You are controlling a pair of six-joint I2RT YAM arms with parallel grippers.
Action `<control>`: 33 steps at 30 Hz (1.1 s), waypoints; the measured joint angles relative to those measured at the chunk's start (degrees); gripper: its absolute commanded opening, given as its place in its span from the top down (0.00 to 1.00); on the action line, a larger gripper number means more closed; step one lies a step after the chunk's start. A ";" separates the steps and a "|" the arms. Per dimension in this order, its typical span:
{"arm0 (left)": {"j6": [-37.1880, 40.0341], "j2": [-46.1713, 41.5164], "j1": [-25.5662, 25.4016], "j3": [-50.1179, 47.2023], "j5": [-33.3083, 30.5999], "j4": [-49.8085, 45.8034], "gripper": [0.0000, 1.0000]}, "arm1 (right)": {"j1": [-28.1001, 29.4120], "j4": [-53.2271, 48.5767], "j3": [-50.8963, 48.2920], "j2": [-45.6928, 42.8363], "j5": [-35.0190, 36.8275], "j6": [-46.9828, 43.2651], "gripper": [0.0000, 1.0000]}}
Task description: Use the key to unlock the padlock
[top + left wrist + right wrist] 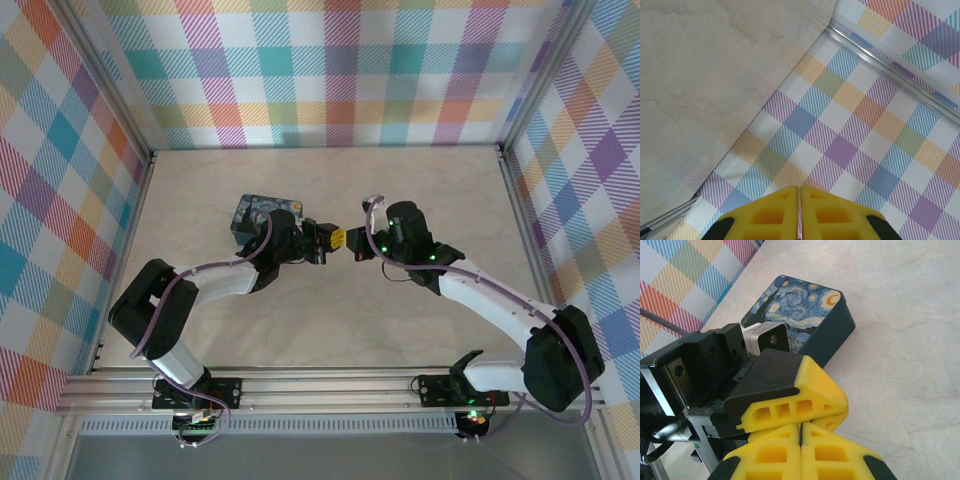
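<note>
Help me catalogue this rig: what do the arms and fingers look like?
Left arm and right arm: black joints, white links, a purplish cable along each. Fingers are yellow wedges with moulded pockets on black mounts. Green lights dot the right arm.

Brightly and evenly lit from overhead, with only faint, soft-edged shadows on the pale table (330, 330) and no hard glare anywhere. Crisp and well exposed from above. Slightly soft at the very bottom of both wrist views, with a washed-out reflection of the plaid wall (865, 125) across the tabletop's dull sheen.
</note>
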 measured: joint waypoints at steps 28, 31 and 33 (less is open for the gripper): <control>34.36 -6.56 -0.31 7.19 -6.16 -10.32 1.00 | -7.32 4.83 -6.64 -9.88 -8.17 6.82 0.56; 41.68 -9.05 -0.33 7.21 -7.13 -8.68 1.00 | -8.07 8.35 -7.63 -10.88 -12.28 9.11 0.50; 44.87 -9.51 -0.37 7.19 -7.13 -6.88 1.00 | -8.07 10.80 -7.63 -10.75 -15.23 10.45 0.47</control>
